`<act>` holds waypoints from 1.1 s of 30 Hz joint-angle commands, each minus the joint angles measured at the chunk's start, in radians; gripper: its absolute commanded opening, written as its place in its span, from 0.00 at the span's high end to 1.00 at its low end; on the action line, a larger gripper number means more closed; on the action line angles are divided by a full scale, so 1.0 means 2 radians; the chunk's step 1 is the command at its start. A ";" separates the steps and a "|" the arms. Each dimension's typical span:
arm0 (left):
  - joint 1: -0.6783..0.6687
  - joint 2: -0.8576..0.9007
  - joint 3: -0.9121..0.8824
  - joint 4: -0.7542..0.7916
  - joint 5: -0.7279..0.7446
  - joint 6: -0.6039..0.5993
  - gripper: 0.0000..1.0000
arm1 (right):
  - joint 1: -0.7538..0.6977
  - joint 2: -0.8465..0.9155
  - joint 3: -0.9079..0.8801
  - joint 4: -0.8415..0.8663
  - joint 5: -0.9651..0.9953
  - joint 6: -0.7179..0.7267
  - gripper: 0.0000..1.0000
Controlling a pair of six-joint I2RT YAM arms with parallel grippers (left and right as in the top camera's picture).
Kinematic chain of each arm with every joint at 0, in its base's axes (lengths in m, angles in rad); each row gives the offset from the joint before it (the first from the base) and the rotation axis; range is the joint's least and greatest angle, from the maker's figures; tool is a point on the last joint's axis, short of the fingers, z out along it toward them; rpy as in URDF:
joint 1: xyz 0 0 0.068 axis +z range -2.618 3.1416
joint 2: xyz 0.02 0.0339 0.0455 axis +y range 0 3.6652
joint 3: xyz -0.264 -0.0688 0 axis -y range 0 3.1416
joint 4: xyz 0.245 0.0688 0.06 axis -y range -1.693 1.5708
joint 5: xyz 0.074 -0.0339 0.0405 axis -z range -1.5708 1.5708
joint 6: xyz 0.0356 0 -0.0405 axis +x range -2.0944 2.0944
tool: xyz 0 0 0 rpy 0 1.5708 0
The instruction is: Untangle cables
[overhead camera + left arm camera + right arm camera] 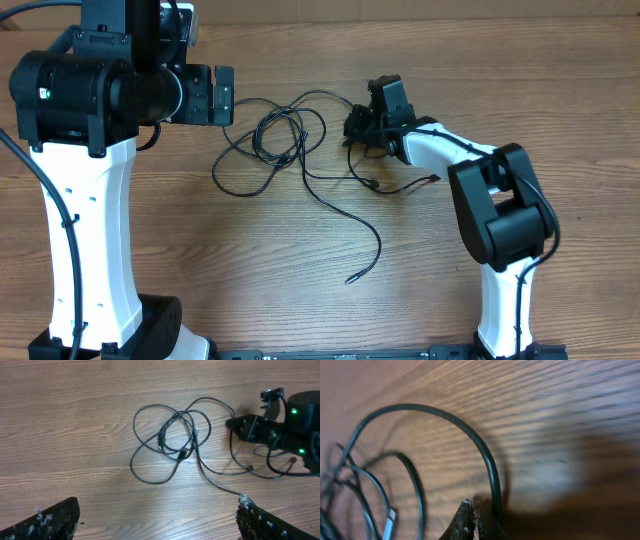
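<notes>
The cables (275,140) lie as thin black cords in a loose tangle of loops on the wooden table (300,310), also in the left wrist view (175,440). One cord trails to a plug end (350,280) toward the front. My right gripper (355,125) is down at the tangle's right edge with its jaws shut. In its wrist view a cable loop (445,415) runs down right beside the closed fingertips of the right gripper (474,510); I cannot tell whether it is pinched. My left gripper (228,95) hovers open left of the tangle, with nothing between the fingers of the left gripper (157,510).
The right arm's black body (295,420) sits just right of the tangle. Another thin cord with a plug (433,178) lies beside the right arm's white link. The left arm's white column (85,250) stands at the left.
</notes>
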 commanded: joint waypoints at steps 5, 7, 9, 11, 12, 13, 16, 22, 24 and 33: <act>-0.001 -0.002 0.001 0.010 0.005 0.008 0.00 | 0.002 -0.152 -0.007 -0.087 0.038 -0.140 0.75; -0.001 -0.002 0.001 0.016 0.010 0.010 0.00 | 0.010 -0.172 -0.007 -0.115 -0.004 -0.190 0.52; -0.001 -0.002 0.001 0.020 0.023 0.014 0.00 | 0.020 -0.179 -0.007 -0.139 -0.063 -0.258 0.50; -0.001 -0.002 0.001 0.023 0.030 0.015 0.00 | 0.036 -0.179 -0.007 -0.169 -0.114 -0.336 0.45; -0.001 -0.002 0.001 0.023 0.030 0.015 0.00 | 0.046 -0.179 -0.008 -0.187 -0.126 -0.369 0.45; -0.001 -0.002 0.001 0.023 0.030 0.015 0.00 | 0.054 -0.179 -0.009 -0.200 -0.127 -0.395 0.45; -0.001 -0.002 0.001 0.022 0.031 0.015 0.00 | 0.078 -0.178 -0.009 -0.237 -0.103 -0.469 0.45; -0.001 -0.002 0.001 0.023 0.057 0.015 0.00 | 0.100 -0.168 -0.013 -0.241 -0.023 -0.484 0.48; -0.001 -0.002 0.001 0.023 0.057 0.015 0.00 | 0.100 -0.162 -0.013 -0.242 -0.023 -0.484 0.48; -0.001 -0.002 0.001 0.021 0.056 0.019 0.00 | 0.101 -0.119 -0.013 -0.256 -0.052 -0.476 0.50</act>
